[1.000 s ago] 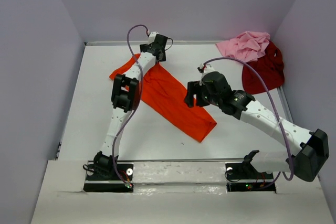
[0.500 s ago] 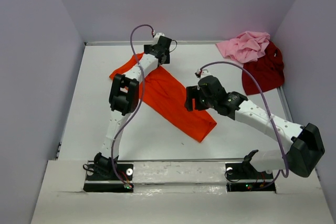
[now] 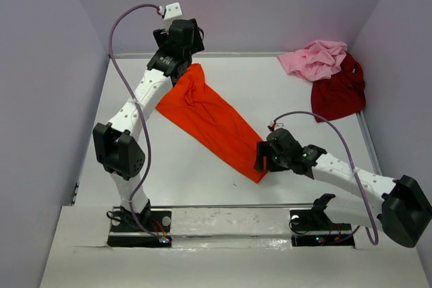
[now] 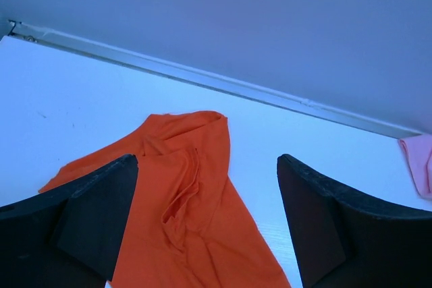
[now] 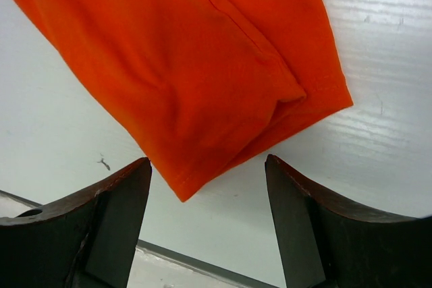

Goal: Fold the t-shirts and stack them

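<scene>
Orange shirt (image 3: 209,123): soft, light, limp cloth. Expect it to sag when lifted and to slide on the smooth surface (image 3: 196,180). It lies as a long folded band from the far-left area to the middle of the near edge. Take hold at the end corners, pinching all layers.

Right pincer (image 5: 207,163): open, straddling the near corner. Left pincer (image 4: 206,166): open above the far end. Neither holds anything.

Pink shirt (image 3: 317,59) and red shirt (image 3: 337,92): heaped, touching, in the far-right corner.

No container in view.
</scene>
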